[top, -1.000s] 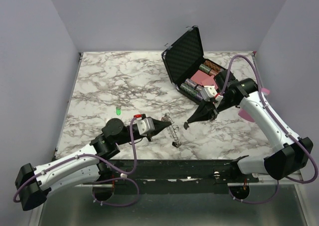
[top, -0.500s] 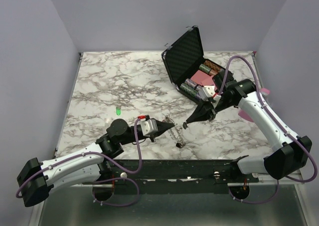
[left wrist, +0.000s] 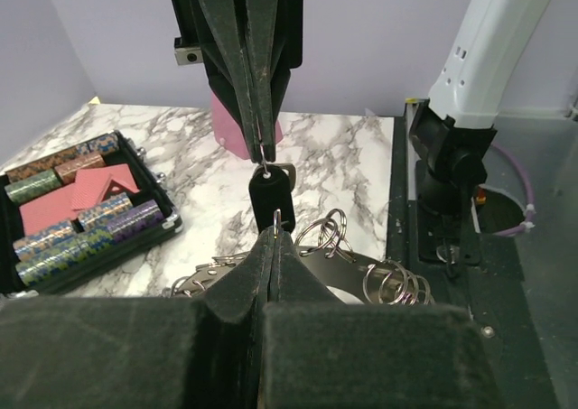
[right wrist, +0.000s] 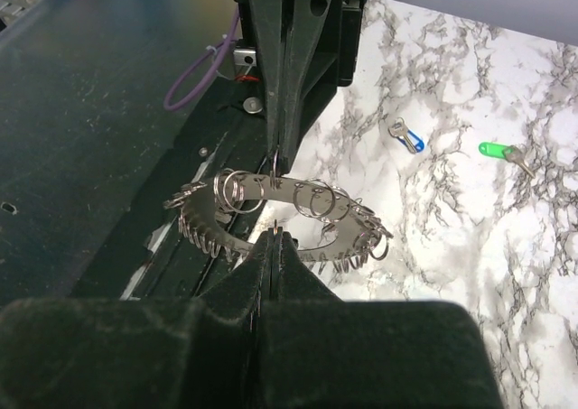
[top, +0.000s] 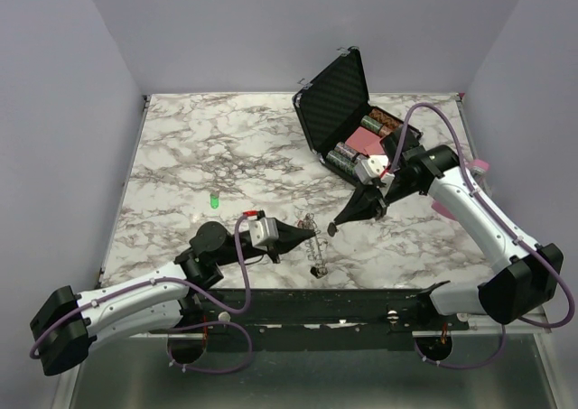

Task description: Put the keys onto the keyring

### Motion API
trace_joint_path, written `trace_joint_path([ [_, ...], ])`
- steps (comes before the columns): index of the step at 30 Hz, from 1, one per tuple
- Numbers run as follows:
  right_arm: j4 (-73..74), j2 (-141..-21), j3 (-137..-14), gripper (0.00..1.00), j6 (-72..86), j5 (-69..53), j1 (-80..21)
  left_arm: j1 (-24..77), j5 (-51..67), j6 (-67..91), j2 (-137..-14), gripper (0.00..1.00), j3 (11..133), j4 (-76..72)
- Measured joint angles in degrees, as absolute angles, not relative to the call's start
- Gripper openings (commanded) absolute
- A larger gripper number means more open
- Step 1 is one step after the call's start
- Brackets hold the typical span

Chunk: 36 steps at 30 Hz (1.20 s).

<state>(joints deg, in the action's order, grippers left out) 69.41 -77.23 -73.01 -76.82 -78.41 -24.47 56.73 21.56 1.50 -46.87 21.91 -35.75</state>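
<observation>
In left jaws, keyring (right wrist: 298,190) — right jaws, key (left wrist: 269,195)

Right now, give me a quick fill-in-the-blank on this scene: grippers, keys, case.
1. The right gripper is shut on a key with a ___ head.
2. The left gripper pinches one of the many split rings on the ___.
3. The black hard case stands with its lid ___.
4. The loose key lying near the blue-headed key has a ___ head.

Missing words: black; keyring; open; green.
</observation>
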Motion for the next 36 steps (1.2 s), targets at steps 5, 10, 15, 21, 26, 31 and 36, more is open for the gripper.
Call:
trace_joint_path([
  [5, 68.9, -77.23, -73.01, 0.0, -76.36, -77.34, -24.69, 55.53, 22.0, 6.44, -45.65, 0.0, 18.06, -39.88],
  [10, 68.2, -77.23, -72.95, 0.0, -75.57, -77.21, -25.74, 54.7, 22.76, 10.59, -45.15, 0.0, 16.69, -41.82],
  [15, 66.06, -77.43, -72.18, 0.0, -73.45, -77.14, -29.1, 54.43, 23.0, 13.65, -45.23, 0.0, 16.69, -44.14],
  [21, 63.83, -78.02, -71.55, 0.01, -71.22, -76.73, -30.44, 54.37, 23.0, 15.51, -45.74, 0.0, 16.67, -45.52],
  [26, 62.41, -78.13, -71.18, 0.0, -69.78, -76.73, -30.7, 54.19, 23.0, 15.99, -46.35, 0.0, 16.62, -45.98],
  [31, 61.69, -78.32, -71.02, 0.0, -68.75, -76.75, -30.81, 54.04, 23.03, 16.08, -47.22, 0.0, 16.62, -46.3],
  [36, 60.97, -78.46, -70.91, 0.01, -67.57, -76.77, -30.81, 53.95, 23.07, 16.14, -48.14, 0.0, 16.62, -46.59],
])
